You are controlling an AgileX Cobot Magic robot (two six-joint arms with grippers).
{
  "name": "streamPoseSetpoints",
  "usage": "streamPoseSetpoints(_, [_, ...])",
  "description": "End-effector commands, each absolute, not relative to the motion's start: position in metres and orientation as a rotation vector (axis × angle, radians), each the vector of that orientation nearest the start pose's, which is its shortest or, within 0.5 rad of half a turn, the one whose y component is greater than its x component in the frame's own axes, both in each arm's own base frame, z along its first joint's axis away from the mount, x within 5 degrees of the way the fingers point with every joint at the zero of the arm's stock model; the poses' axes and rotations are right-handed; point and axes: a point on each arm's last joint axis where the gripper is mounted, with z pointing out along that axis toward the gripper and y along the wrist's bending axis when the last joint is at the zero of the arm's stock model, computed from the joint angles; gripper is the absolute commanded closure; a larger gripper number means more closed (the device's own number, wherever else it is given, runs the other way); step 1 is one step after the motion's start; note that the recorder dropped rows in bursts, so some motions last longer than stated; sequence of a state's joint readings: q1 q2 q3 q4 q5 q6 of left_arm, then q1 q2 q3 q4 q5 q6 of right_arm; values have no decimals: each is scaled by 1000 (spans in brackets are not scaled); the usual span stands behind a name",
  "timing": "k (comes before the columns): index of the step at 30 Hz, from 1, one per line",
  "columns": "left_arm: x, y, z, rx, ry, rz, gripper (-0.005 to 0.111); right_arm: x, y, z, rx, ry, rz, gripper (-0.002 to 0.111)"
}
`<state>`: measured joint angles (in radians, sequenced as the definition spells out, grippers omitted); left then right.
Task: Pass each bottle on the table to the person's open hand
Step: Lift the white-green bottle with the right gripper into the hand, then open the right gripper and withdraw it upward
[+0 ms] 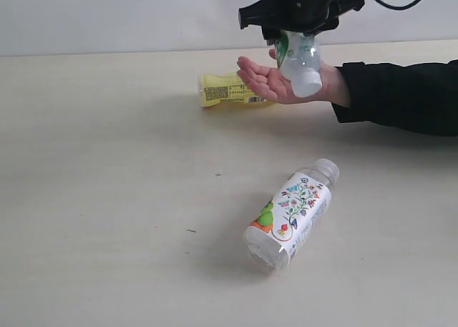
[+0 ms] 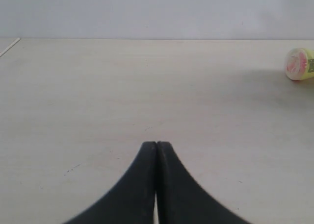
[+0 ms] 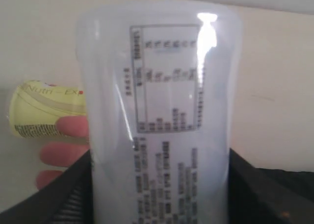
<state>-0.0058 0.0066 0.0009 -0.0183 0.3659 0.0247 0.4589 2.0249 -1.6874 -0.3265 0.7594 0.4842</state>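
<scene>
My right gripper (image 1: 297, 35) is shut on the bottle with the green-white label (image 1: 299, 61), holding it cap-down over the person's open hand (image 1: 272, 82); the cap sits at the palm. In the right wrist view this bottle (image 3: 159, 121) fills the space between the black jaws. A yellow bottle (image 1: 222, 89) lies on its side just behind the hand. The white floral-label bottle (image 1: 293, 211) lies on the table (image 1: 107, 198) nearer the front. My left gripper (image 2: 156, 145) is shut on nothing, well above bare tabletop, with the yellow bottle (image 2: 299, 64) far off.
The person's arm in a black sleeve (image 1: 401, 94) reaches in from the right edge. A pale wall stands behind the table's far edge (image 1: 107, 54). The person's fingertips (image 3: 61, 153) and the yellow bottle (image 3: 44, 109) show beside the held bottle.
</scene>
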Motion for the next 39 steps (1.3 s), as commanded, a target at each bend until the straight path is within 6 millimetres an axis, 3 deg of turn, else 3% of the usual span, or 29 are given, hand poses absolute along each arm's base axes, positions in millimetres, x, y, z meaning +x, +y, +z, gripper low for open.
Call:
streamPoseSetpoints(1, [53, -1, 181, 21, 1840, -10, 107, 425, 185, 233, -202, 2510, 3, 108])
streamPoseSetpoints(8, [53, -1, 181, 21, 1840, -10, 107, 434, 171, 216, -138, 2573, 46, 108])
streamPoseSetpoints(15, [53, -1, 181, 21, 1840, -10, 107, 436, 165, 214, -135, 2632, 283, 108])
streamPoseSetpoints(25, [53, -1, 181, 21, 1840, -10, 107, 444, 167, 215, -129, 2643, 285, 107])
streamPoseSetpoints(29, [53, -1, 181, 21, 1840, -10, 107, 445, 168, 216, -138, 2632, 285, 79])
streamPoseSetpoints(30, [53, -1, 181, 21, 1840, -10, 107, 445, 168, 216, -143, 2632, 283, 60])
streamPoseSetpoints(33, [53, -1, 181, 21, 1840, -10, 107, 446, 168, 216, -174, 2616, 274, 29])
streamPoseSetpoints(34, [53, -1, 181, 21, 1840, -10, 107, 446, 167, 217, -177, 2609, 270, 24])
streamPoseSetpoints(39, [53, -1, 181, 21, 1840, -10, 107, 442, 166, 238, -206, 2561, 272, 23])
